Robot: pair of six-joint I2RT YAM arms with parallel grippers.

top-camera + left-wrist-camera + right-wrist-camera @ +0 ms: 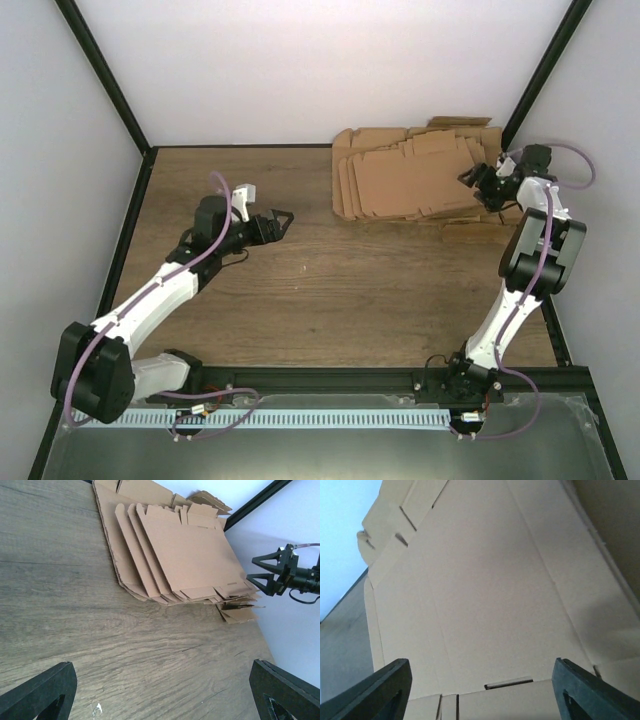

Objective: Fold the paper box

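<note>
Nothing of the folding is done yet: the paper box (490, 595) is, as far as I can judge, the top flat sheet lying on the pile (350, 195) of brown cardboard blanks, creases unfolded and slits showing, no flap raised. No separate sheet lies anywhere away from the pile. The right gripper (478, 180) hovers at the pile's right edge with its fingers spread and nothing between them; its own camera looks straight down the top sheet (whether a fingertip touches the cardboard I cannot tell). The left gripper (278, 225) hangs over bare wood well to the left of the pile, pointing toward it, fingers likewise spread wide and holding nothing. So all of it is left: lifting one sheet off the pile, drawing it onto open wood, then raising walls and tucking flaps. The table (350, 300) is wood-grain board, stretching bare from the pile toward the arm bases. Plain white walls (300, 70) stand just behind and beside the pile, with black frame posts (545, 65) running up at the corners
</note>
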